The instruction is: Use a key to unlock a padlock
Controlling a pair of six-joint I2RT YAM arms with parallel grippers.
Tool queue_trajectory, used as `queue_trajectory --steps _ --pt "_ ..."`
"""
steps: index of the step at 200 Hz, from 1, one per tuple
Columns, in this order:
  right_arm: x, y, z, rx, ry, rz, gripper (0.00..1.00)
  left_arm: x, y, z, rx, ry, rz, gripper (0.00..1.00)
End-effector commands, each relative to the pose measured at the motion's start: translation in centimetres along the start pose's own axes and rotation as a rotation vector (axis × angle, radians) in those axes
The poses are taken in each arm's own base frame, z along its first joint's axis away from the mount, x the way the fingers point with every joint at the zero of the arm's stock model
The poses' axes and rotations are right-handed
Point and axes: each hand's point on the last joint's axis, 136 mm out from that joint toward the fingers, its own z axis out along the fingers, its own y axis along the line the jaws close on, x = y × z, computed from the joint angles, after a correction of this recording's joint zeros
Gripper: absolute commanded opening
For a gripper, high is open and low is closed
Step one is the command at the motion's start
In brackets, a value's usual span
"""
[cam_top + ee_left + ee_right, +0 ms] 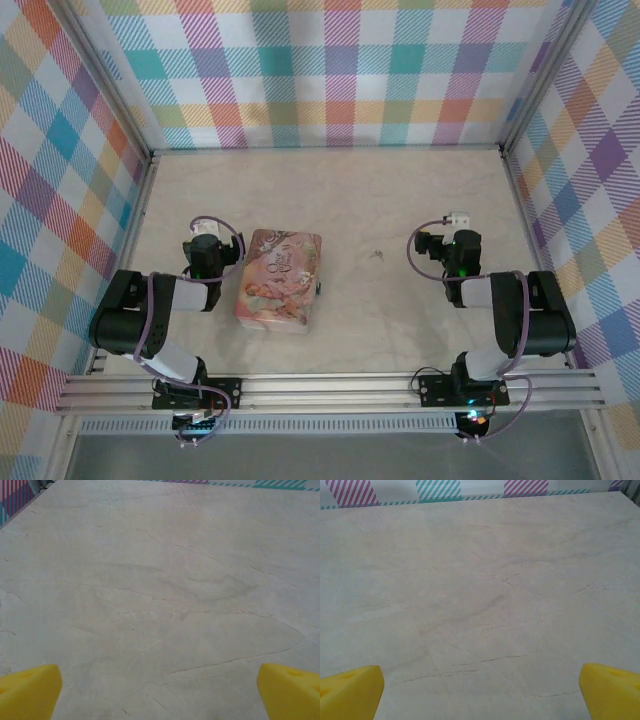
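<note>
– Padlock (319, 288), where is it?
– It's a tiny dark speck just beside the pink tin's (280, 280) right edge, on the counter (400, 200). The key (377, 253) lies apart, further right.
– And the arms?
– Both are folded low, wrists pointing away. The left claw (160, 695) is left of the tin, the right claw (480, 695) right of the key. Each has its fingers spread wide, holding nothing.

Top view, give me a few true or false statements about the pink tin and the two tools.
The pink tin lies nearer the left tool than the right tool. True.
The left tool grips the tin. False: it is open over bare table and holds nothing.
The right tool is open. True.
The tin stands on end. False: it lies flat, picture side up.
</note>
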Motion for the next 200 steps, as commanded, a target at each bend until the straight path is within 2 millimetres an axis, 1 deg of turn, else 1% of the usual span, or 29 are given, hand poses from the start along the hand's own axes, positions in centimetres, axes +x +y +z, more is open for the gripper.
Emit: queue_trajectory --steps 1,157,169,187,190,200 --pt "-1.1 0.1 0.1 -0.013 -0.032 0.011 1.00 -0.9 0.1 0.1 0.009 -0.028 -0.004 1.00" --pt "-1.2 0.1 0.1 -0.012 -0.034 0.013 1.00 -0.9 0.1 0.1 0.011 -0.027 -0.008 1.00" --pt "-1.7 -0.2 0.0 0.004 -0.024 0.018 1.00 -1.2 0.5 -0.1 -0.009 -0.028 -0.012 1.00" --pt "-2.9 -0.4 -0.5 0.020 0.007 0.023 0.99 -2.7 1.3 -0.2 -0.072 0.023 -0.020 1.00" --pt "-2.8 -0.4 -0.6 0.022 0.029 0.022 1.00 -2.9 1.3 -0.2 -0.076 0.032 -0.017 1.00" --pt "-3.7 -0.2 -0.9 0.011 0.049 0.023 1.00 -3.7 1.0 -0.3 -0.062 0.044 -0.007 1.00"
